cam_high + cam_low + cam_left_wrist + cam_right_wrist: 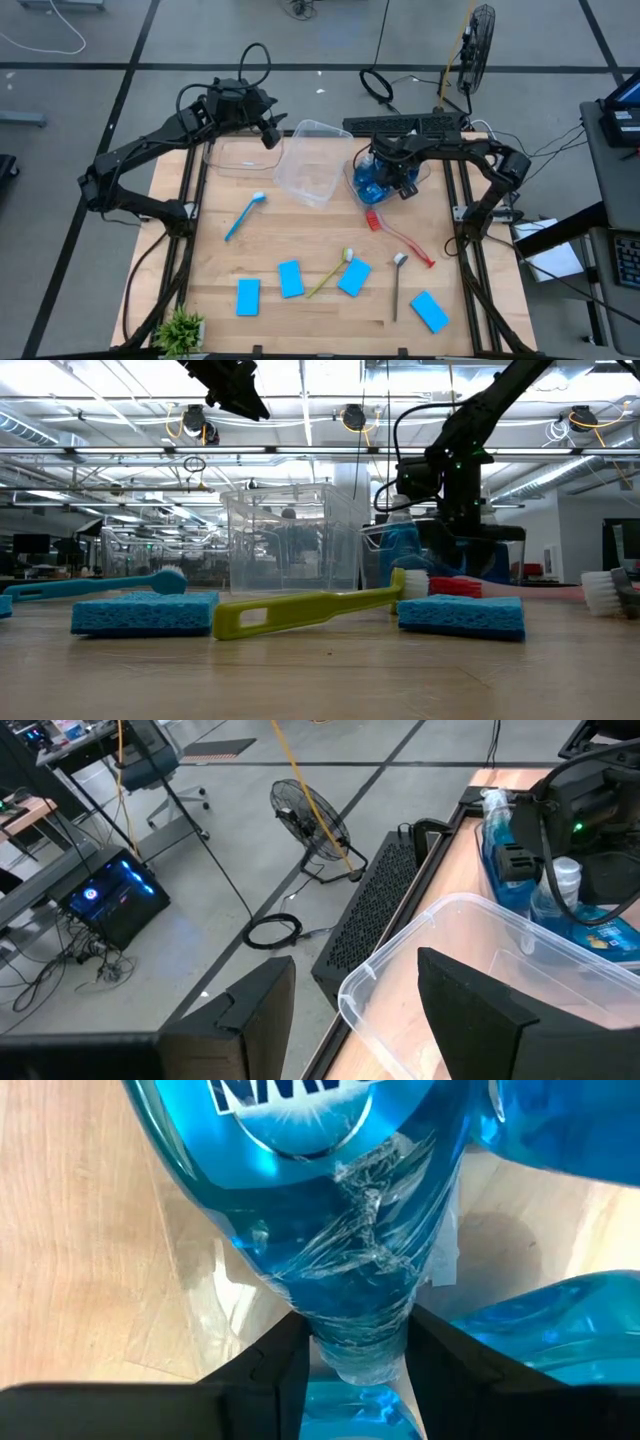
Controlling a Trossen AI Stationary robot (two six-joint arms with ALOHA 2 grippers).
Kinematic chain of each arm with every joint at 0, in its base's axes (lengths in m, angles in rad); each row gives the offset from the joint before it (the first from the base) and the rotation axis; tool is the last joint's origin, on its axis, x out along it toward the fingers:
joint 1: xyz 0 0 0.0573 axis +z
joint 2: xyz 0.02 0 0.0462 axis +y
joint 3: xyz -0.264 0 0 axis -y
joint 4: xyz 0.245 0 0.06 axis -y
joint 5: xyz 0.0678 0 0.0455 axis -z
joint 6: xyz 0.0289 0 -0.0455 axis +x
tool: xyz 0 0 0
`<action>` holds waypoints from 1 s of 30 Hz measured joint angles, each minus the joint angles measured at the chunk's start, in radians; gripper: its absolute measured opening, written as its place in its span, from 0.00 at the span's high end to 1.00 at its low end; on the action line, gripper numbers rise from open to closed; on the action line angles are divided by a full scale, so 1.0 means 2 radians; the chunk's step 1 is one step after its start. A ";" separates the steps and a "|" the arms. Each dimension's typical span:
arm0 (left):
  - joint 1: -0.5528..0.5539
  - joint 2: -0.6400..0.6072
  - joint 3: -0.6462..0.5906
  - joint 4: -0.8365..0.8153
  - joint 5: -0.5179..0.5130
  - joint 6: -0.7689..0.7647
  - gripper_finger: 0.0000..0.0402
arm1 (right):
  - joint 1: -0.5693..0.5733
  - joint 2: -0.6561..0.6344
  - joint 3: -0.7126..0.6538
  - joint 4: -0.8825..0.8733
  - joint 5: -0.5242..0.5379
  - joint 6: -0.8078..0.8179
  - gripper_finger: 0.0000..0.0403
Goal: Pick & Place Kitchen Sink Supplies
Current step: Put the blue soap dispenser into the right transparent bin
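Note:
Several small bottles of blue liquid (372, 182) stand crowded in a clear tub (420, 172) at the far right. My right gripper (390, 178) reaches down among them and is shut on one bottle (330, 1200). My left gripper (270, 133) hangs open, high above the far left, with nothing between its fingers (250, 1010). On the wood lie a blue brush (245, 215), a red brush (400, 235), a yellow brush (330, 272), a grey brush (398, 285) and several flat blue sponges (291, 279). My right gripper pinches the bottle's narrow end (360, 1335), wrapped in clear film, between its two fingers (285, 1365). The fingers come from above, pointing down. The bottle widens away from them, still inside the tub among the other bottles; its base is hidden.
An empty clear tub (310, 160) sits tilted at the far middle, and another (240, 155) lies under my left gripper. A small green plant (180, 328) stands at the near left corner. A black perforated box (400, 125) lies beyond the far edge.

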 joint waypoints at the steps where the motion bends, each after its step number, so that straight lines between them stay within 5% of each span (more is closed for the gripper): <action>1: -0.001 0.000 0.000 0.000 0.000 0.000 0.47 | 0.001 -0.003 0.000 0.000 0.002 0.000 0.67; 13: -0.016 0.000 0.000 0.001 -0.001 0.000 0.47 | 0.009 -0.041 0.000 0.008 0.026 0.000 0.67; 30: -0.016 0.000 0.000 0.001 -0.001 -0.003 0.47 | 0.045 -0.049 0.000 0.023 0.133 -0.043 0.67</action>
